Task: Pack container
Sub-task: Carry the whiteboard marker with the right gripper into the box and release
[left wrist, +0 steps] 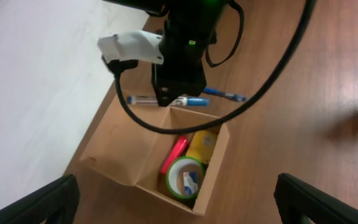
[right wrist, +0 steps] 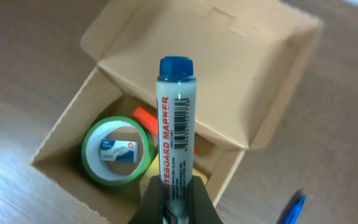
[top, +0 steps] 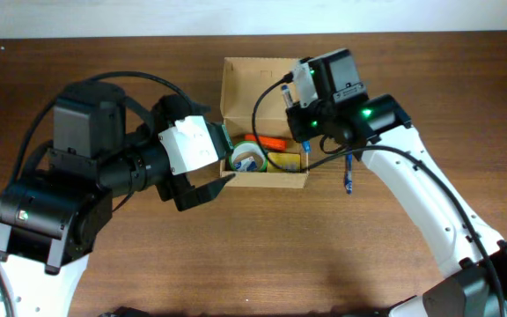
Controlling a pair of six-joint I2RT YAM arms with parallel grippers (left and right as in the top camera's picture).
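Cardboard, tan and plain, makes up the box (top: 255, 88), which sits on the wooden tabletop (top: 236, 260) near its far edge, about midway between the two arms. Its hinged lid stands open, tipped back on the far side.

Inside the box a green tape roll (top: 247, 158) lies flat at the near left. A small white and blue eraser rests within its ring. An orange marker (top: 270, 142) lies just behind the roll, and a yellow pad (top: 282, 162) sits just to the roll's right.

The right hand (right wrist: 176, 202) hangs over the right part of the box. It is closed narrowly on a whiteboard marker (right wrist: 176, 124) with a white barrel, red lettering and a blue cap. The end opposite the cap points away from the hand, over the open box and towards its lid, and the marker is clear of the things inside.

The left hand (top: 229, 157) is just beside the box's left wall, close to the near left corner. Its fingers (left wrist: 45, 202) are spread wide, and the wrist view looks between them down onto the box.

A blue pen (top: 349, 176) lies on the tabletop outside the box, just off its right side.
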